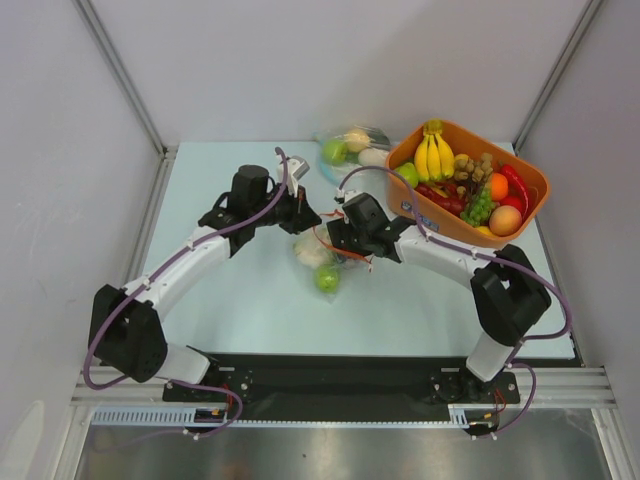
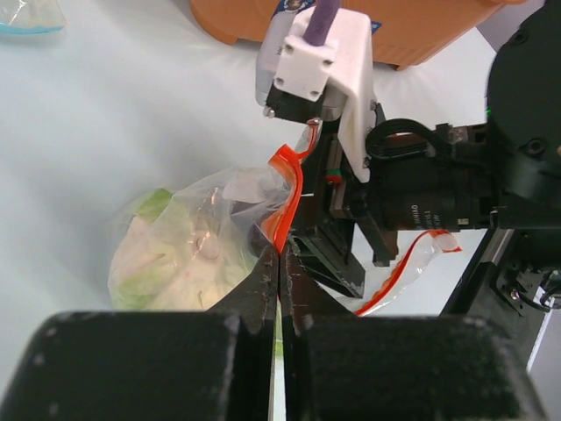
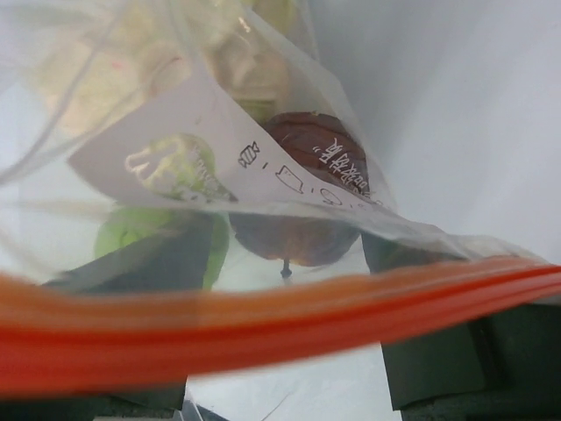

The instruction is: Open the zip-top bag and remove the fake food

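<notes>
The left arm point(image 1: 185, 262) and right arm point(image 1: 450, 255) bend inward, their wrists close together. The left gripper point(image 2: 279, 263) pinches the zip-top bag point(image 2: 193, 237) with its fingers pressed together. The right gripper point(image 1: 330, 238) holds its fingers apart.

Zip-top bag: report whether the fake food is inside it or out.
Inside. The right wrist view shows a maroon piece and a green piece behind the clear plastic of the zip-top bag.

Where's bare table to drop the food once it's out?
Bare table lies in front of the bag, between the left arm and right arm; also the back left corner. Back right is crowded: basket and second bag.
</notes>
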Available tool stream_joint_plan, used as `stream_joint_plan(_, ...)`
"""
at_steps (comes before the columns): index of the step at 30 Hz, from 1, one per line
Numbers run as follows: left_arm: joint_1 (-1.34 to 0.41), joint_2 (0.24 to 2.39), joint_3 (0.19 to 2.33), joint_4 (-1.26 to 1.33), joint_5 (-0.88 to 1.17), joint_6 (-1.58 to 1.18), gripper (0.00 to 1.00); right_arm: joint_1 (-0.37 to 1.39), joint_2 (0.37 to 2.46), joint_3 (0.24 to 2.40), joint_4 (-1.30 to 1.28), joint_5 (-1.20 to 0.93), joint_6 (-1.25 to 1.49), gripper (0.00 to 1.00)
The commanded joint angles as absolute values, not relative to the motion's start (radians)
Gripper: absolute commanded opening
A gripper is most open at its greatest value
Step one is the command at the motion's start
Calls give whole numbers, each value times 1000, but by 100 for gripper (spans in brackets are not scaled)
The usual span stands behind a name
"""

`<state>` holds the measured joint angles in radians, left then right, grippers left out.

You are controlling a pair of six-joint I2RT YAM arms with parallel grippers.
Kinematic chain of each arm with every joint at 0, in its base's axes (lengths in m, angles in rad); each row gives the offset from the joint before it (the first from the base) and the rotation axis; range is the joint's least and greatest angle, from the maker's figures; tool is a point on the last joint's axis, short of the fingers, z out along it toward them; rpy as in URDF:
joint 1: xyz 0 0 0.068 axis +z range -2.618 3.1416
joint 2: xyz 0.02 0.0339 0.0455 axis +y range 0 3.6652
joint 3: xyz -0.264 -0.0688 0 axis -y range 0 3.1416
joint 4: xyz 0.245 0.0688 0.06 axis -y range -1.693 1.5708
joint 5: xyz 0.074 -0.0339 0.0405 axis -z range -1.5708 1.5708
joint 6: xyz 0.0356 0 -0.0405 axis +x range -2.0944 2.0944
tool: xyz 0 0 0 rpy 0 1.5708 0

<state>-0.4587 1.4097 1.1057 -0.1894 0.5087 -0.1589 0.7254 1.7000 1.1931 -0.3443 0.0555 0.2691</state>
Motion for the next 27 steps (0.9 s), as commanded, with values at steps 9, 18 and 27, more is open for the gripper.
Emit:
stream_joint_plan(9, -466, 1422, 1131, -140, 548, -186, 0, 747, 1753, 1124, -181, 153, 310, 73)
stream_joint_plan(18, -468, 1425, 1131, -140, 551, -187, 0, 756, 1805, 1121, -182, 166, 308, 60)
stream_joint_plan(27, -469, 1428, 1132, -144, 545, -192, 0, 758, 1718, 1123, -256, 183, 293, 28)
